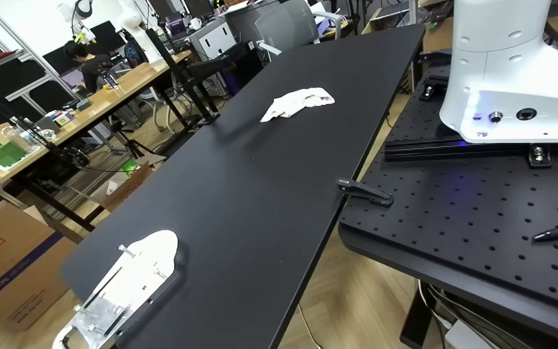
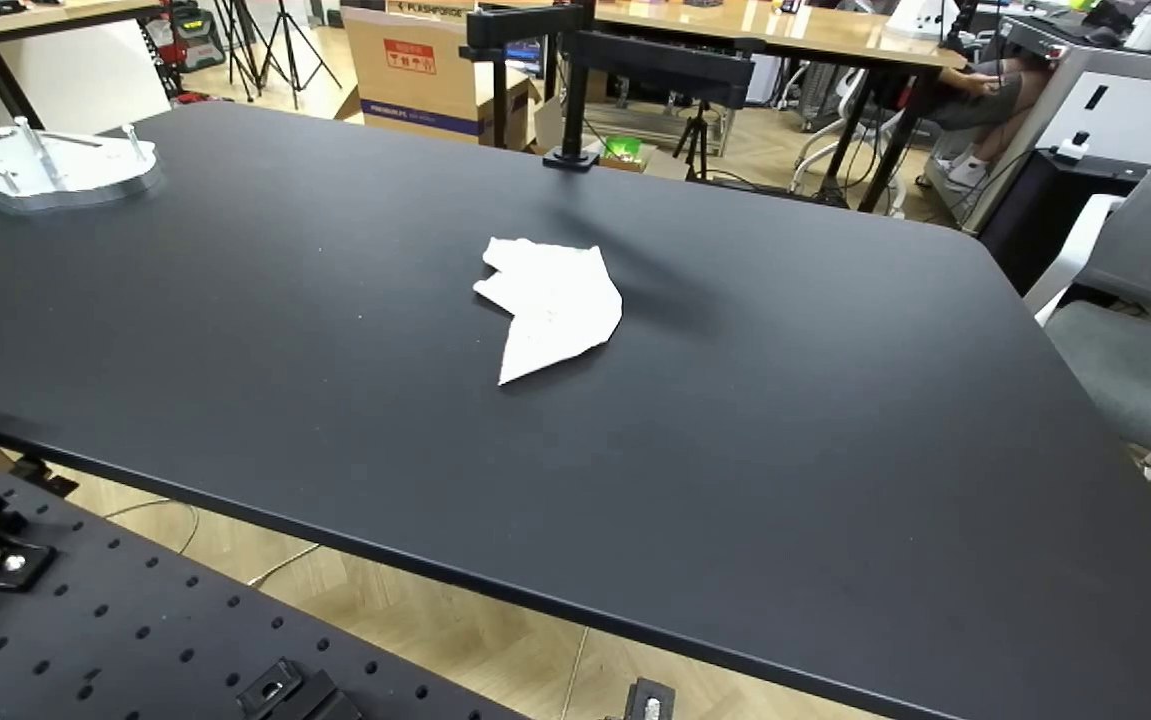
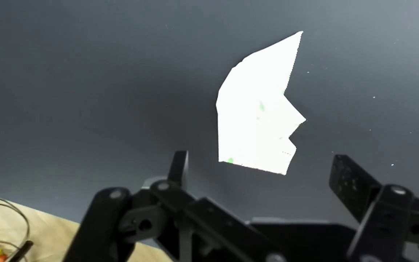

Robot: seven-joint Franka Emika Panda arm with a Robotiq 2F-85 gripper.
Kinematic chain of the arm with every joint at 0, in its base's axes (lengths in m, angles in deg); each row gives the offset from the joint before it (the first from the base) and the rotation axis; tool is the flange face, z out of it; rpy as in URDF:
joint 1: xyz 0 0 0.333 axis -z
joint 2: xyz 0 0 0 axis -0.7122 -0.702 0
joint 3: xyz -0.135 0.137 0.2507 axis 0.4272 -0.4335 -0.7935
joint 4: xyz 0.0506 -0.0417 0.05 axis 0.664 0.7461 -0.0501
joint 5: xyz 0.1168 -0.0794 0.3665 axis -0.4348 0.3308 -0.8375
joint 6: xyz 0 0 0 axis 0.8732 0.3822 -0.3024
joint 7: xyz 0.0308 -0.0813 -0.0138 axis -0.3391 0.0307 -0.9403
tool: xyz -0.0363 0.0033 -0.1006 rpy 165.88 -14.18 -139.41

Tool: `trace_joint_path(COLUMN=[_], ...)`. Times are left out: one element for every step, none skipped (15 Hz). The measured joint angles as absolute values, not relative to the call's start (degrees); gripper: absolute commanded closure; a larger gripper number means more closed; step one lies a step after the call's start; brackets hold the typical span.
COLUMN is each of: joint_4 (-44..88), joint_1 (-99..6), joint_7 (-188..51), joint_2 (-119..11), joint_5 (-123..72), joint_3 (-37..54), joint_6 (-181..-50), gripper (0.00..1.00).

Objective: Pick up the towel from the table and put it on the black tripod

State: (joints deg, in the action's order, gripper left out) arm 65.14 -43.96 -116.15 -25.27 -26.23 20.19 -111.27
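White and creased, the towel (image 2: 560, 305) is lying on the desk (image 2: 785, 480) and is showing in both exterior views as well as the wrist view. The end effector (image 3: 262, 162), appearing only in the wrist view, is standing spread wide apart and is gripping nothing; in that view the towel is sitting mostly ahead of it, and the end effector is standing well above the desk. Pick-up is pending: both exterior views are showing the towel lying free on the desk. Placement is likewise pending, as the towel is lying apart from the black stand (image 2: 577, 95) at the desk's edge. That stand is looking like the intended target, although a floor tripod (image 2: 699, 135) is also standing beyond the desk and the wording is leaving some doubt. By assessment, the whole task is awaiting execution: lowering, closing on the towel, lifting, carrying over and draping.
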Motion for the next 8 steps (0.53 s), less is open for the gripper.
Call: trace_joint_path(joint_4=[65.7, 65.9, 65.8, 65.8, 65.8, 65.8, 65.8, 65.8], joint_1=[-44.6, -44.8, -44.6, -44.3, -43.8, -43.4, -43.1, -43.0], joint_7=[-116.4, -116.2, -116.2, -116.2, -116.3, -116.4, -116.4, -116.4], joint_2=[-26.8, -27.9, -28.4, -28.3, -28.0, -27.8, -27.7, -27.8], joint_5=[-27.1, -27.3, -27.3, -27.3, -27.3, -27.3, -27.3, -27.3], joint_3=[18.8, 17.7, 17.3, 17.3, 17.4, 17.4, 17.3, 17.1], joint_6=[-112.3, -112.8, -112.8, -112.8, -112.8, -112.8, -112.8, -112.9], gripper=[0.00, 0.00, 0.00, 0.00, 0.00, 0.00, 0.00, 0.00])
